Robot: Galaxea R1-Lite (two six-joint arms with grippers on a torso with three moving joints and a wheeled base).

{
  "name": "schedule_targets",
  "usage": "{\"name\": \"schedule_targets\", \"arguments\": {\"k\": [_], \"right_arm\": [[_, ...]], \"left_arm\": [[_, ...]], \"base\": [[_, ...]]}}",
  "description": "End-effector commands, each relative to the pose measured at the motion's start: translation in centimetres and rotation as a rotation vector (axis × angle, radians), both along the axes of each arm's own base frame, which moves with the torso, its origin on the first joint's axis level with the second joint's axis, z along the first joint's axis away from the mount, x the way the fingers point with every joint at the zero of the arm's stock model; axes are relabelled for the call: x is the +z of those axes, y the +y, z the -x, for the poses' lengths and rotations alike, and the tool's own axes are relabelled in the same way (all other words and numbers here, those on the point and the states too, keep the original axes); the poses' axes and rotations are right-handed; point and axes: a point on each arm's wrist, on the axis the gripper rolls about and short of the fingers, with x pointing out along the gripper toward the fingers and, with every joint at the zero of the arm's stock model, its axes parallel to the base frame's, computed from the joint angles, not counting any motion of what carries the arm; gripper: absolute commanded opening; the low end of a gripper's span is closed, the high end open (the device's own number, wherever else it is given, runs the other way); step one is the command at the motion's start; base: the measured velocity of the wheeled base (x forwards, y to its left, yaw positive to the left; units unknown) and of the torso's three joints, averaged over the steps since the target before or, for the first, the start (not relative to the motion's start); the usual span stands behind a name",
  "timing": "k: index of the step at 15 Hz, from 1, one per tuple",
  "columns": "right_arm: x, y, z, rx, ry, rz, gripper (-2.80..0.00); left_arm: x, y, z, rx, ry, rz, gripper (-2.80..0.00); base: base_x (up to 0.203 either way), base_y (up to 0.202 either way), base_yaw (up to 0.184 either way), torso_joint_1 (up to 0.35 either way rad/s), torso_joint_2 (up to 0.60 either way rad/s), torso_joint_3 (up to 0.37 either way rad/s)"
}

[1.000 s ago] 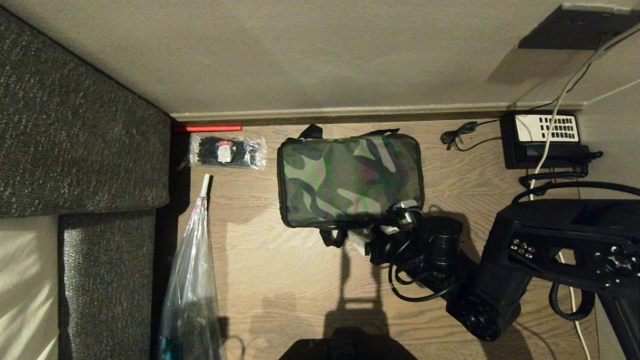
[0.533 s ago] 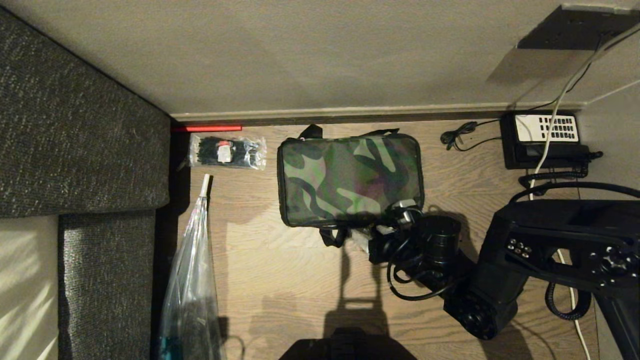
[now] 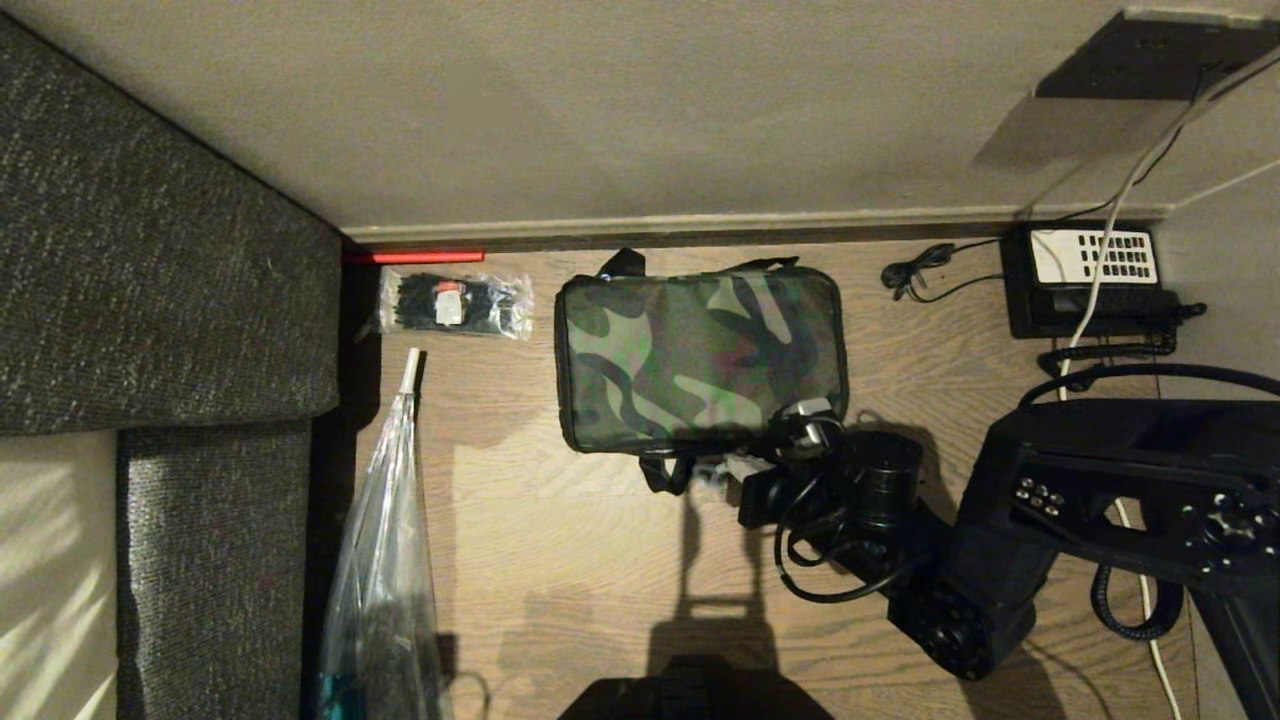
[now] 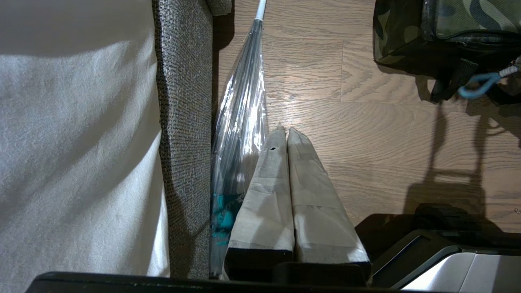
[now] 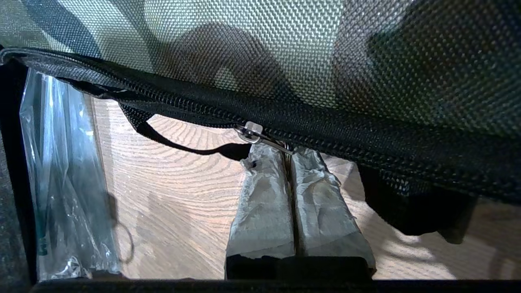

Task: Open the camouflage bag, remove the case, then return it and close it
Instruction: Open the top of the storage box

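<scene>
The camouflage bag (image 3: 700, 360) lies zipped shut on the wooden floor by the wall, green top up. My right gripper (image 3: 745, 465) is at its near right corner. In the right wrist view the right gripper (image 5: 287, 151) is shut, and the metal tab of the zipper pull (image 5: 260, 137) runs in between its taped fingertips, under the bag's black zip band (image 5: 325, 126). My left gripper (image 4: 287, 131) is parked high beside the sofa, shut and empty. The case is hidden.
A clear packet of black cable ties (image 3: 455, 303) lies left of the bag. A folded clear umbrella (image 3: 385, 560) leans along the grey sofa (image 3: 150, 280). A black telephone (image 3: 1090, 275) with cords sits at the far right by the wall.
The right gripper's fingers have closed from wide open onto the zipper pull. The arm and the bag have stayed in place.
</scene>
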Motion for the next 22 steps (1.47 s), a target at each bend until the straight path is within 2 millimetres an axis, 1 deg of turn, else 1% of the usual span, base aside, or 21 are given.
{"name": "schedule_targets", "arguments": {"k": [1,2,8,10,14,16,18,22], "right_arm": [[0.4,-0.1,0.2,0.001,-0.010,-0.007,-2.80],[0.9,-0.2,0.4,0.003,-0.016,-0.010,-2.80],[2.1,-1.6,2.6,0.032,0.015,0.001,-2.80],[2.4,-2.0,3.1,0.033,0.017,0.002,-2.80],[2.6,-3.1,3.5,0.015,0.017,0.032,-2.80],[2.9,-3.6,3.3,0.000,0.008,0.031,-2.80],[3.1,-4.1,3.2,-0.008,0.003,0.029,-2.80],[3.3,-4.7,3.5,-0.020,0.011,0.031,-2.80]], "left_arm": [[0.0,0.0,0.0,0.001,-0.002,-0.001,-2.80],[0.0,0.0,0.0,0.001,-0.001,0.001,-2.80],[0.0,0.0,0.0,0.001,-0.002,0.001,-2.80],[0.0,0.0,0.0,0.001,-0.001,0.000,-2.80],[0.0,0.0,0.0,0.001,-0.002,0.000,-2.80],[0.0,0.0,0.0,0.001,-0.001,0.001,-2.80],[0.0,0.0,0.0,0.001,-0.001,-0.001,-2.80],[0.0,0.0,0.0,0.001,-0.002,0.000,-2.80]], "base": [[0.000,0.000,0.000,0.000,0.00,0.000],[0.000,0.000,0.000,0.000,0.00,0.000],[0.000,0.000,0.000,0.000,0.00,0.000],[0.000,0.000,0.000,0.000,0.00,0.000],[0.000,0.000,0.000,0.000,0.00,0.000],[0.000,0.000,0.000,0.000,0.00,0.000],[0.000,0.000,0.000,0.000,0.00,0.000],[0.000,0.000,0.000,0.000,0.00,0.000]]}}
